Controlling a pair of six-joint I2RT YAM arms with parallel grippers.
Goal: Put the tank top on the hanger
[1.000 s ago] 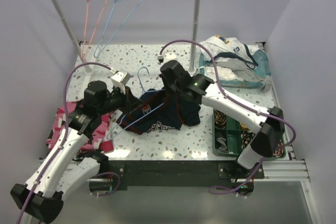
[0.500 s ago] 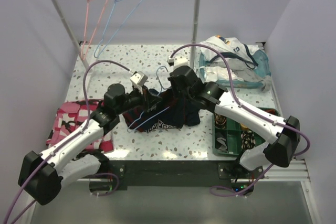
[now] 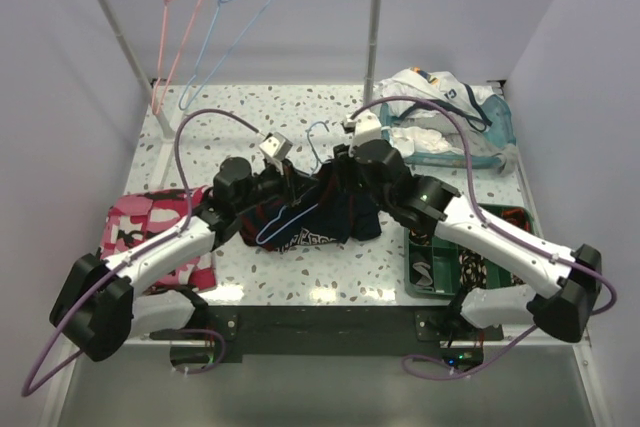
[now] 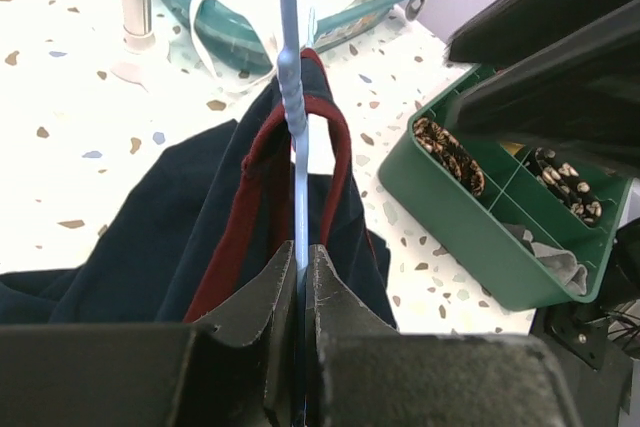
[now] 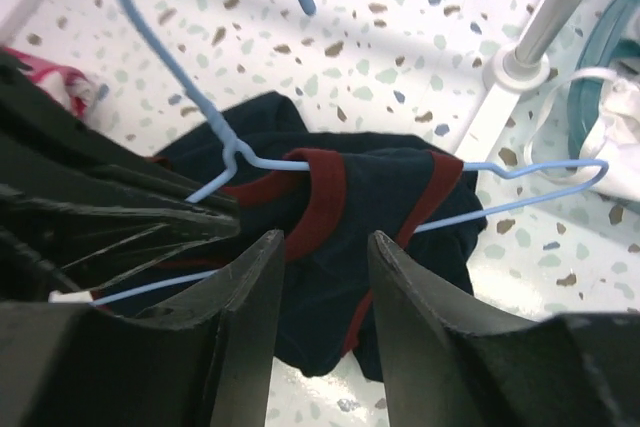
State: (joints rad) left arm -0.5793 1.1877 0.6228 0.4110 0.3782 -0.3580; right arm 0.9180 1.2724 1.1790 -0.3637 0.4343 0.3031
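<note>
Left wrist view first: what have your fingers got?

— My left gripper (image 4: 298, 252) is pressed together on the thin blue wire of the hanger (image 4: 291, 87), which runs edge-on away from the lens. I pinch it there, I'd say, so the frame stays steady while the cloth is worked along it.

And the other side?

— My right gripper (image 5: 322, 239) has its jaws spread with nothing between them, poised just above the tank top (image 5: 380, 207). I judge that's the stance for taking hold of the cloth and tugging it further on.

Where does the top sit?

— Bunched on the speckled table (image 3: 250, 112) between the arms. A red-trimmed strap is looped over the wire near the hanger's neck. One end of the wire pokes out bare, so I'd call it only partly dressed. The green tray (image 4: 470, 227) lies just beside it and the rack pole (image 5: 545, 27) stands behind
</note>
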